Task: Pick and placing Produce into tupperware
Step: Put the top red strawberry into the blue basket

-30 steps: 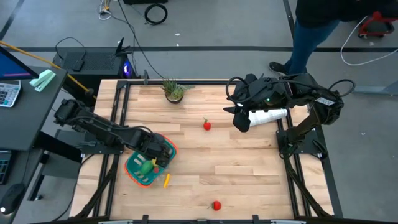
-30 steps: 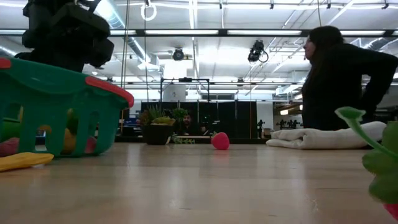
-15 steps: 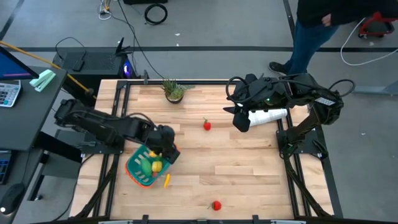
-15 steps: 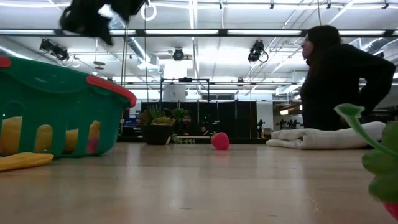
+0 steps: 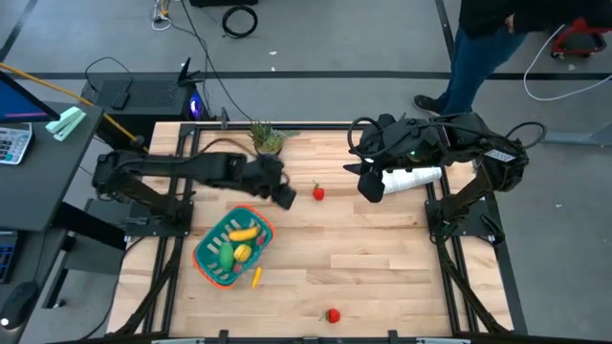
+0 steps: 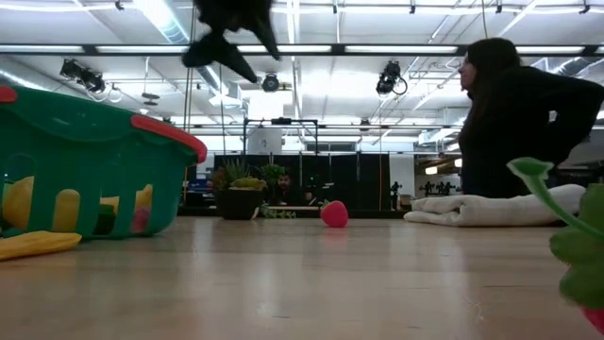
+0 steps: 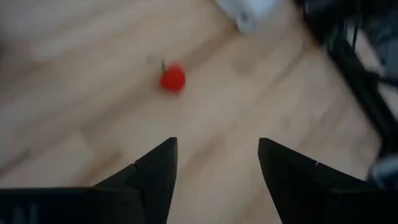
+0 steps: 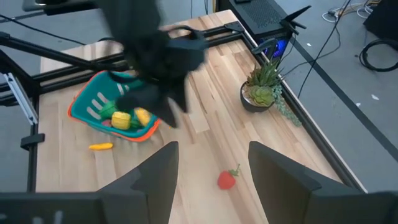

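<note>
Left end effector [image 5: 285,196] empty, fingers wide, above table middle, heading for red piece [image 5: 318,192]. Next: descend, grip, carry to basket [image 5: 206,261]. Right end effector [image 5: 371,184] idle, wide.

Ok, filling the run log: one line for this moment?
left gripper: open, empty, near small red piece | right gripper: open, waiting | teal slotted basket: holds produce

Four cameras: one overhead, one at surface height, one on each wrist.

The high view looks straight down on the whole surface [image 5: 363,258]. The low view looks level across it into the room, close beside the teal basket [image 6: 85,161]. The left wrist view faces down near a red piece [image 7: 173,78]; the right wrist view looks across, sharing that piece, the basket and the potted plant [image 8: 264,87] with the high view.
</note>
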### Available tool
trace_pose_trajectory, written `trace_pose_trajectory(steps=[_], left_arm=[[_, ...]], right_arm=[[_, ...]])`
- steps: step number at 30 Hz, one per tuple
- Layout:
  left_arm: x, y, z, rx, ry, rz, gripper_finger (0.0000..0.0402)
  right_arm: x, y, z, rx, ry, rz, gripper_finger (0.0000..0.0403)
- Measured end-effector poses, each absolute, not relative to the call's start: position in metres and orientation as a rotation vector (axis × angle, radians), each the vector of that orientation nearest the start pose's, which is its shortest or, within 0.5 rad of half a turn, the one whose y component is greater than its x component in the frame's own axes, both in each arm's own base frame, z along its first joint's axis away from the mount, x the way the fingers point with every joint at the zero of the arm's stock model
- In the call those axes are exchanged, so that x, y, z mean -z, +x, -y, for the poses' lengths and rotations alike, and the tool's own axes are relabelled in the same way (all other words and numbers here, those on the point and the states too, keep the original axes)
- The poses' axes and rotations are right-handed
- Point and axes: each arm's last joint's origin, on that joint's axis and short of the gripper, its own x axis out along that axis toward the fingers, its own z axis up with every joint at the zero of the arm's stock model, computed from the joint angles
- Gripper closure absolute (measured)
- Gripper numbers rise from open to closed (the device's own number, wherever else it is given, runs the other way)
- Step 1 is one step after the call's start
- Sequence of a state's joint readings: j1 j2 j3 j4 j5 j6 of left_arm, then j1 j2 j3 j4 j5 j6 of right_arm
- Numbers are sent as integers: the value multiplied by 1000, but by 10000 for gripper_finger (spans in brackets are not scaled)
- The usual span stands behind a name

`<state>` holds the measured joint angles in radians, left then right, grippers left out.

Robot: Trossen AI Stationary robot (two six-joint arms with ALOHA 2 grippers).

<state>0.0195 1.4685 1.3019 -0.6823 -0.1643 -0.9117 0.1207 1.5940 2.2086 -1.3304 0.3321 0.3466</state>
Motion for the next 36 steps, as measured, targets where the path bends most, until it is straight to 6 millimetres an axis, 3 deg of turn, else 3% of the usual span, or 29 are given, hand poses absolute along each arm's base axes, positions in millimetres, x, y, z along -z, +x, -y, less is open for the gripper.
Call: trace_pose_trajectory(steps=[5, 11, 18, 26, 36], left_arm=[[-282, 342, -38, -576, -834, -673, 166], [-229, 375, -53, -621, -934, -726, 173], [-174, 392, -72, -744, -1044, -775, 172], [-163, 410, -82, -687, -1069, -638, 171], [-160, 406, -87, -718, -1069, -668, 183]], right_arm=[[-495, 263, -22, 325, 190, -648, 199], [-495, 263, -22, 327, 193, -650, 199], [-495, 262, -22, 327, 187, -656, 199], [-495, 262, -22, 320, 160, -662, 199], [-495, 262, -22, 314, 141, -665, 199]])
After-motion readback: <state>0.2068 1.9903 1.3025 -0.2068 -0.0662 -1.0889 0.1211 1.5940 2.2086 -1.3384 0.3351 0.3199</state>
